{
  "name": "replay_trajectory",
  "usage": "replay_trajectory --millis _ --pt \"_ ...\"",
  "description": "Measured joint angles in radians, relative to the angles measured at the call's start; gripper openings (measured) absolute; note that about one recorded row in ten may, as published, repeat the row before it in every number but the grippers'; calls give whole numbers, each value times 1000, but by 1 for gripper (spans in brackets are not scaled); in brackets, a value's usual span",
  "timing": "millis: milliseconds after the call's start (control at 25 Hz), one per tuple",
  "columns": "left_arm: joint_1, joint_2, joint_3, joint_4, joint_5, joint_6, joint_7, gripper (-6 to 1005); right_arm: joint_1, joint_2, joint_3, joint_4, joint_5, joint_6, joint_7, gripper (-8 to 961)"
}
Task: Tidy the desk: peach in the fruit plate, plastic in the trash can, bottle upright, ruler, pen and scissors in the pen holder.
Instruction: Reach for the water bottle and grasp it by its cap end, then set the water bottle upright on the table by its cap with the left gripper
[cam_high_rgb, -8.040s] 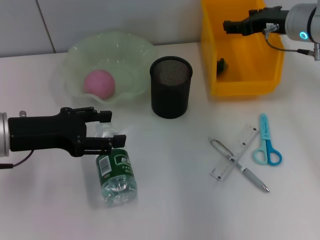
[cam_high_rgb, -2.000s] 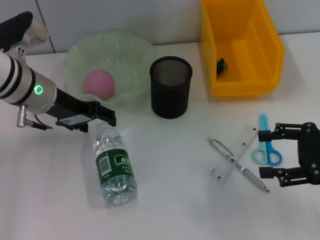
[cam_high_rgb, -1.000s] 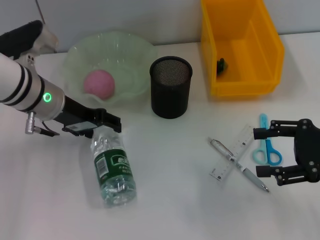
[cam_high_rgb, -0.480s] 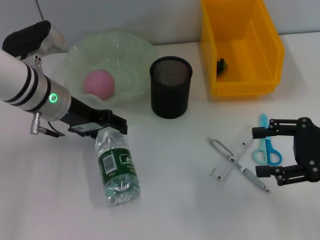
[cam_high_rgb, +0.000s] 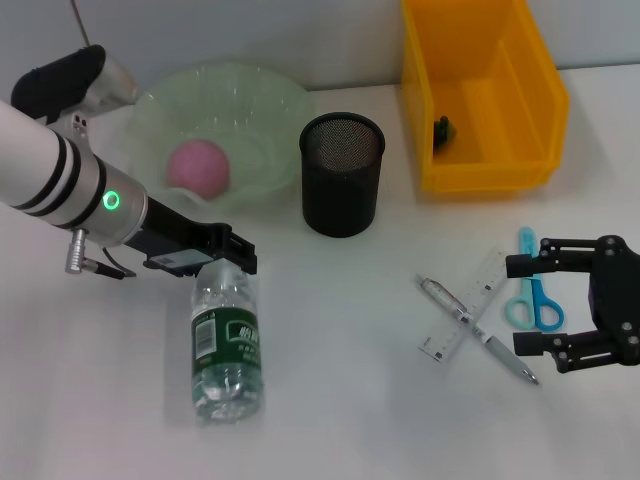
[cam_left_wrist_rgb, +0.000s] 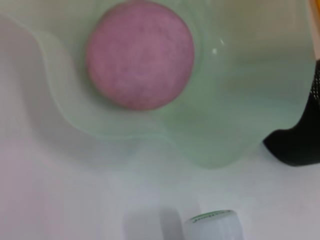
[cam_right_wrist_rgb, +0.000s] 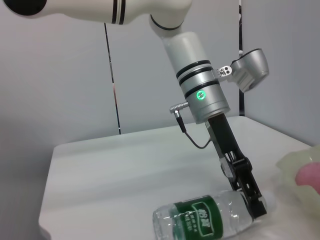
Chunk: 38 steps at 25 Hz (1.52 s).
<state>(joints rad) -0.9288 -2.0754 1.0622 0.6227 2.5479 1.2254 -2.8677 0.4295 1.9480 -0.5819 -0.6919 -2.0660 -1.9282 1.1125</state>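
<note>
The green-labelled bottle (cam_high_rgb: 227, 345) lies on its side on the white desk. My left gripper (cam_high_rgb: 232, 260) is closing on its neck; the right wrist view shows those fingers at the cap end of the bottle (cam_right_wrist_rgb: 205, 220). The cap (cam_left_wrist_rgb: 212, 226) shows in the left wrist view. The pink peach (cam_high_rgb: 198, 167) sits in the pale green fruit plate (cam_high_rgb: 265, 105). My right gripper (cam_high_rgb: 515, 306) is open, well above the blue scissors (cam_high_rgb: 535, 300). The clear ruler (cam_high_rgb: 470, 300) and the pen (cam_high_rgb: 485, 340) lie crossed beside them. The black mesh pen holder (cam_high_rgb: 342, 175) stands mid-desk.
A yellow bin (cam_high_rgb: 480, 150) stands at the back right with a small dark object (cam_high_rgb: 441, 127) inside. The left arm's body (cam_high_rgb: 60, 185) reaches over the desk's left side, next to the plate.
My left gripper has shifted slightly right and toward me with the bottle's neck, and the bottle has swung to lie nearly straight toward me. The right gripper has moved from over the yellow bin to the blue scissors.
</note>
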Motion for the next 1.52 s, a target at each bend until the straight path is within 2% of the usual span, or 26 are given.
replay_trajectory --millis 1040,1520 --pt "-8 0 79 24 -16 67 -4 445 -3 3 10 -1 9 -27 -1 803" --pt "-10 0 95 30 -18 86 9 443 0 8 10 -1 9 -38 -1 803"
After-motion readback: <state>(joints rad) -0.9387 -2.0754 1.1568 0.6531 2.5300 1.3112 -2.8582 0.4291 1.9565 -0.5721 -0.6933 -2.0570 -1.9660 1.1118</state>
